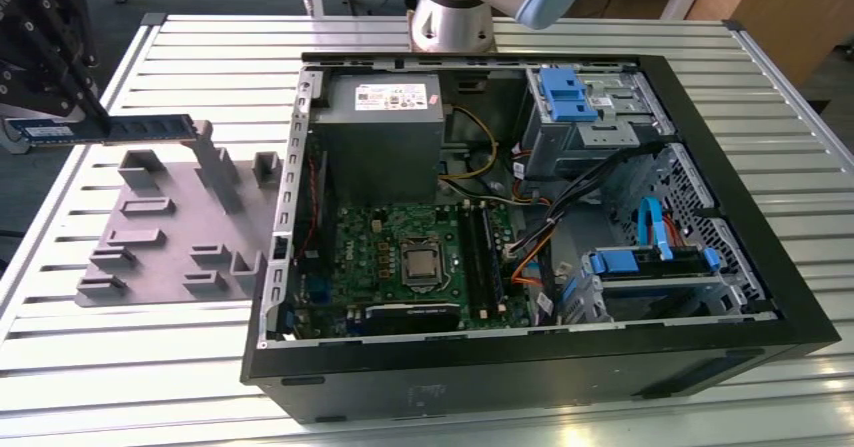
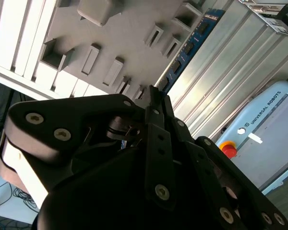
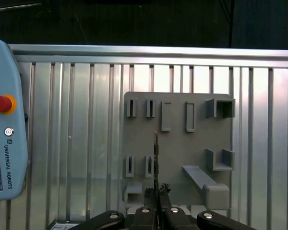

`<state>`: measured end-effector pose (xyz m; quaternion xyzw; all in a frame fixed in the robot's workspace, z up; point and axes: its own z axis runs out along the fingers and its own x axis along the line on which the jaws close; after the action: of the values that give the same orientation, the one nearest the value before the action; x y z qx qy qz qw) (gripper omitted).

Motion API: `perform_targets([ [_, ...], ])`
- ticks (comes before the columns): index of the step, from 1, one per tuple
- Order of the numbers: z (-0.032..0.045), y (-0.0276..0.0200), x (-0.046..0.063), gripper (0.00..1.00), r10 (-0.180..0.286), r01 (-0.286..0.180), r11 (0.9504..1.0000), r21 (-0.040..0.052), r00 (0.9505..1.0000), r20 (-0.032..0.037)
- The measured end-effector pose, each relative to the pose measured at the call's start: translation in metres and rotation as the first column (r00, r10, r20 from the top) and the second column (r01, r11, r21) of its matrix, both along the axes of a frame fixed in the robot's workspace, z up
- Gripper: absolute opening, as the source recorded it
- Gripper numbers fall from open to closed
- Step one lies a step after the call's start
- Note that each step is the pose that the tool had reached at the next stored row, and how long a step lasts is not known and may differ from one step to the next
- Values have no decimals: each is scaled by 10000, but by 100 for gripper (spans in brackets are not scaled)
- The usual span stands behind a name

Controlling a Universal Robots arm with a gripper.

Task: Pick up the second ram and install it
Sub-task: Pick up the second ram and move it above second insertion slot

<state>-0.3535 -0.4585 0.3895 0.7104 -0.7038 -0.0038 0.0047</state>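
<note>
Clamping the second ram (image 1: 150,126), jaws above grey tray (image 1: 167,267)

Dark lettering runs along the blue pendant (image 3: 13,120) (beside its red button (image 3: 1,103)).

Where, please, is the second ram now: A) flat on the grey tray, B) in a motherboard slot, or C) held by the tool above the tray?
C: in the exterior view the tool grips the second ram, holding it level above the grey tray.
</note>
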Motion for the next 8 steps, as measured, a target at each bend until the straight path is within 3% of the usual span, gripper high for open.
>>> perform_targets([
  [8,2,0,22,14,0,0,10000,-1,10000,-1],
])
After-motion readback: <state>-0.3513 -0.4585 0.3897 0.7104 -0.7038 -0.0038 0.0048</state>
